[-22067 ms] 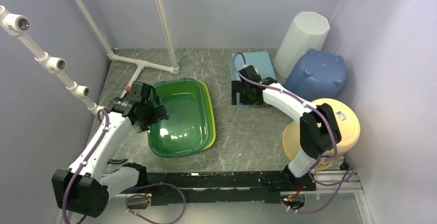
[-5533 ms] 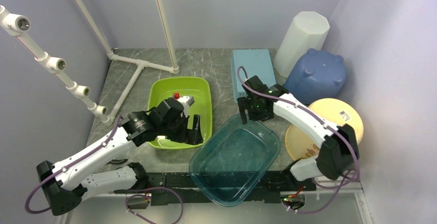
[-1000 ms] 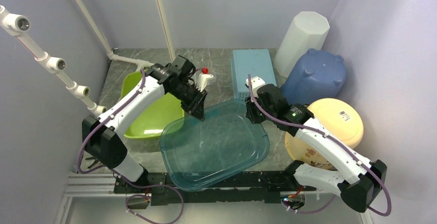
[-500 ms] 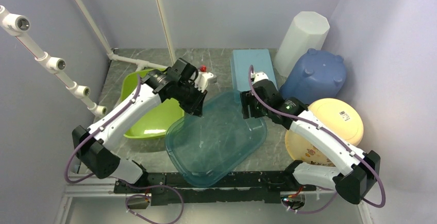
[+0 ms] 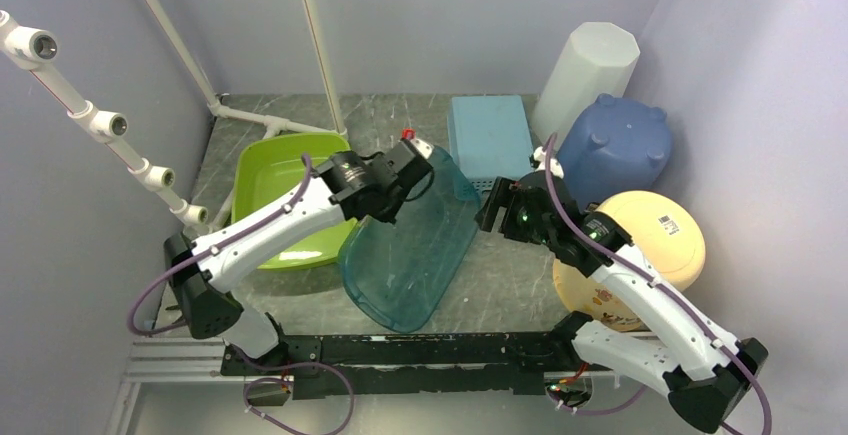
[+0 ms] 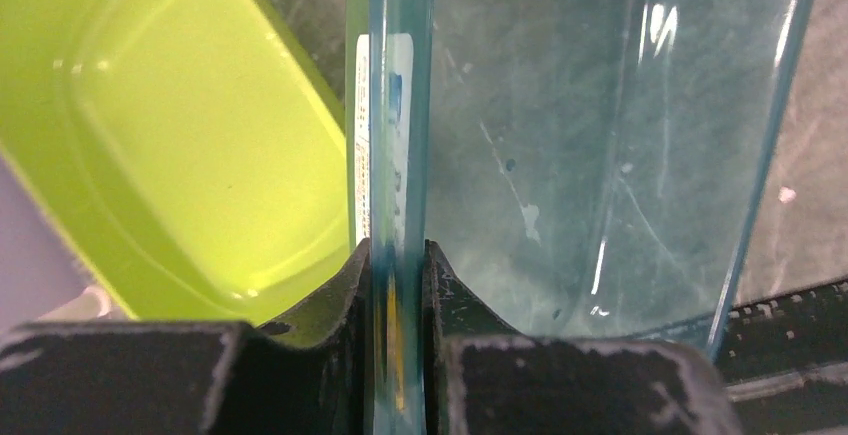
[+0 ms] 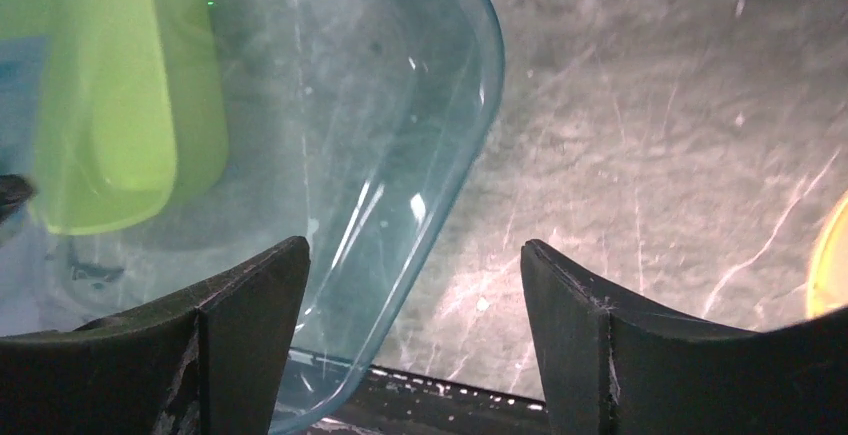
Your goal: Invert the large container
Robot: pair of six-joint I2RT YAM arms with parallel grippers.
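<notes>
The large container point(image 5: 405, 245) is a clear teal tub. It stands tipped up on one long side near the table's front, its hollow facing right. My left gripper point(image 5: 402, 177) is shut on its upper rim; in the left wrist view the black fingers point(image 6: 352, 275) pinch the rim point(image 6: 400, 105) edge-on at the left gripper point(image 6: 398, 255). My right gripper point(image 5: 492, 207) hangs open just right of the tub, apart from it. In the right wrist view, the right gripper point(image 7: 412, 247) holds nothing, and the tub's corner point(image 7: 330, 135) lies ahead on its left.
A lime green tub point(image 5: 285, 205) lies left of the container. At the back stand a light blue box point(image 5: 490, 135), a white canister point(image 5: 585, 80) and an upturned blue bucket point(image 5: 612, 150). A cream disc point(image 5: 655, 240) sits right. White pipes point(image 5: 270, 120) cross the back left.
The right gripper opened, let go of the container's far rim and drew back right. The left gripper swung the rim over, tipping the tub from nearly flat onto its side.
</notes>
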